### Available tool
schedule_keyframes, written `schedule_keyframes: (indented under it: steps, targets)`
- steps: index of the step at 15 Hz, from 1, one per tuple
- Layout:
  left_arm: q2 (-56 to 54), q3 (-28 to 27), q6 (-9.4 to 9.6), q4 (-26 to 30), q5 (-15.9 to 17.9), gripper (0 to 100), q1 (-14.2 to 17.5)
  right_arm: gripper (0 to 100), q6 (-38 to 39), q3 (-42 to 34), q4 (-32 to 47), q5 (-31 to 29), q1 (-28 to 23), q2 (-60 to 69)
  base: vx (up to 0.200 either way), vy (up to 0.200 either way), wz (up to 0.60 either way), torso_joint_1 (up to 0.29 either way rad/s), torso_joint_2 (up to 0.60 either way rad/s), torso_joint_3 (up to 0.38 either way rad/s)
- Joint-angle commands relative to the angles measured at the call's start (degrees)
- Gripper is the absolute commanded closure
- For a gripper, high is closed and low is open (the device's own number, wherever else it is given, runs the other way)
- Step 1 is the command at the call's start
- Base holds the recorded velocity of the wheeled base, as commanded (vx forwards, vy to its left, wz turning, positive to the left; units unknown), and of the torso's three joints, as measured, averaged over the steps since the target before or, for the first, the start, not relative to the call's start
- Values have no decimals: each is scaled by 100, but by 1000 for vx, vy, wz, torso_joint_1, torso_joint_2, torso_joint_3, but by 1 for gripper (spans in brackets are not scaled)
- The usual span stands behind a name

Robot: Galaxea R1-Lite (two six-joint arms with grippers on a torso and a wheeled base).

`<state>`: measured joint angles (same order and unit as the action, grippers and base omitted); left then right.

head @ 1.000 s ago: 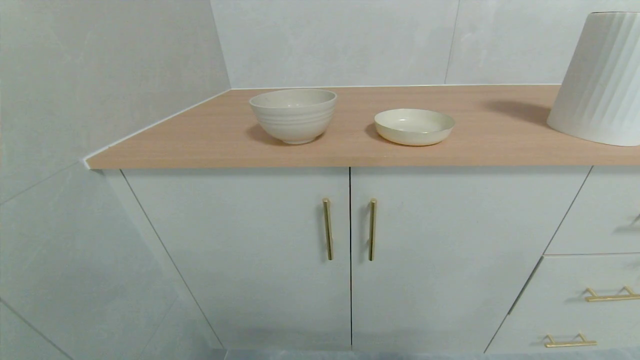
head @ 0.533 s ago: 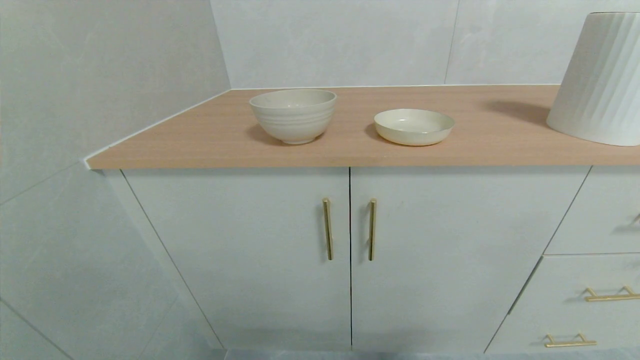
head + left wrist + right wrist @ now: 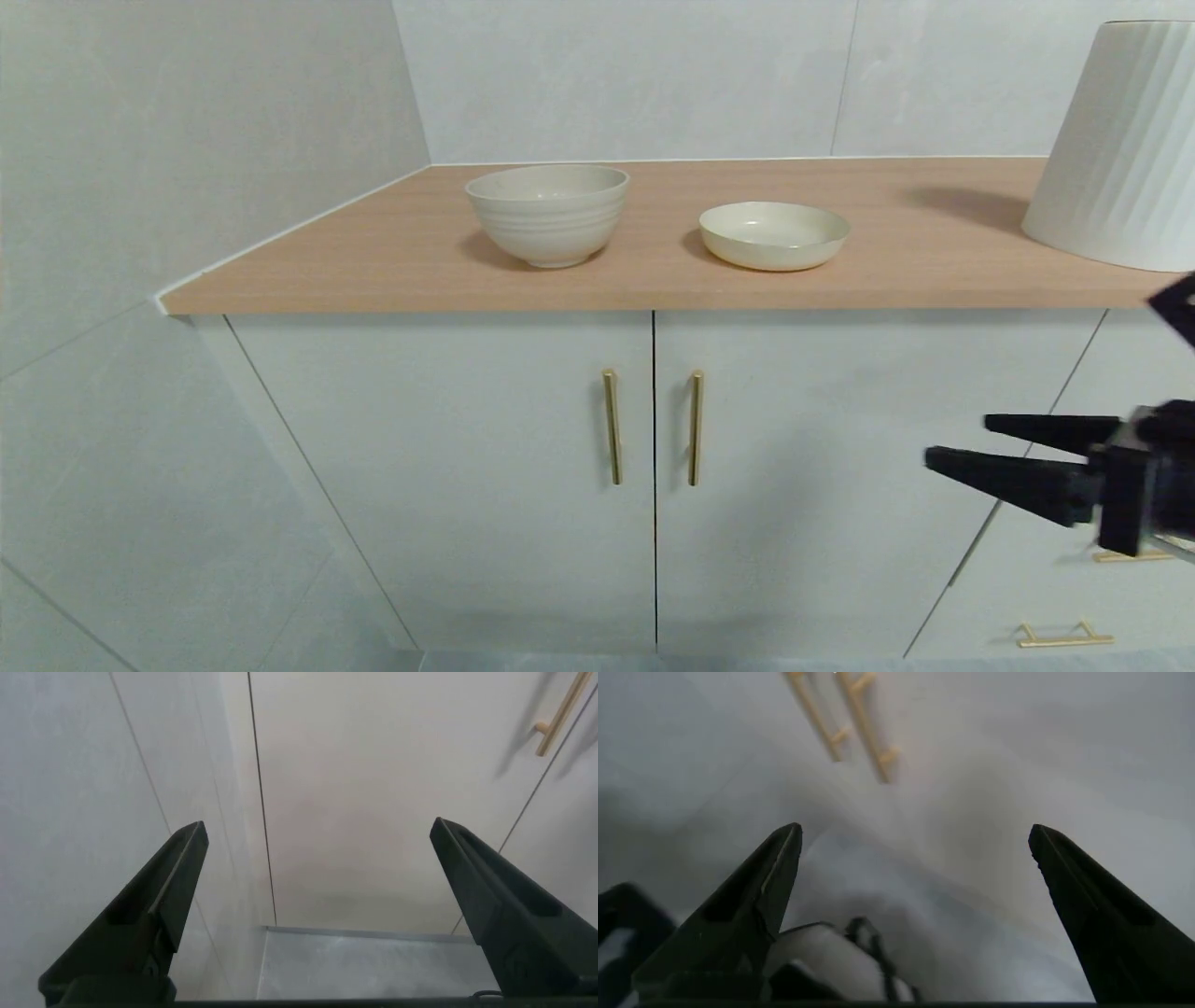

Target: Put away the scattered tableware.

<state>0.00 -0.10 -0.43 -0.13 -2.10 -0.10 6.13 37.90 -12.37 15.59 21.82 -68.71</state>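
A deep cream bowl (image 3: 548,214) with ribbed sides stands on the wooden countertop (image 3: 392,261), left of centre. A shallow cream dish (image 3: 773,235) sits to its right. My right gripper (image 3: 962,446) is open at the right, in front of the cabinet below the counter edge, fingers pointing left, nothing between them. In the right wrist view the open gripper (image 3: 915,840) faces the gold door handles (image 3: 845,723). My left gripper (image 3: 318,840) is open and empty, low by the cabinet's foot and the wall.
Two white cabinet doors with gold handles (image 3: 613,427) (image 3: 695,427) lie under the counter. Drawers with gold pulls (image 3: 1064,637) are at the lower right. A large white ribbed lampshade (image 3: 1120,149) stands on the counter's right end. A tiled wall closes the left side.
My right gripper has come into the head view from the right, level with the door handles. The bowl and the dish have not moved.
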Motion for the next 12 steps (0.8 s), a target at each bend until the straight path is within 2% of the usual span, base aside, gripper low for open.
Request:
schedule_keyframes:
  steps: [1, 5, 9, 12]
  targets:
    - [0, 1, -1, -4, -1, 0, 1, 0, 345, 956, -327, 67, 947, -1936, 0, 0, 0, 0, 0, 0]
    - [0, 1, -1, -4, -1, 0, 1, 0, 424, 1791, -336, 84, 1316, -3052, 0, 0, 0, 0, 0, 0]
    - [0, 1, -1, -4, -1, 0, 1, 0, 424, 1826, -1048, 14, 1360, -3597, 0, 0, 0, 0, 0, 0]
    - [0, 1, -1, 5, -1, 0, 1, 0, 433, 1826, -1303, -4, 1360, -3747, 0, 0, 0, 0, 0, 0]
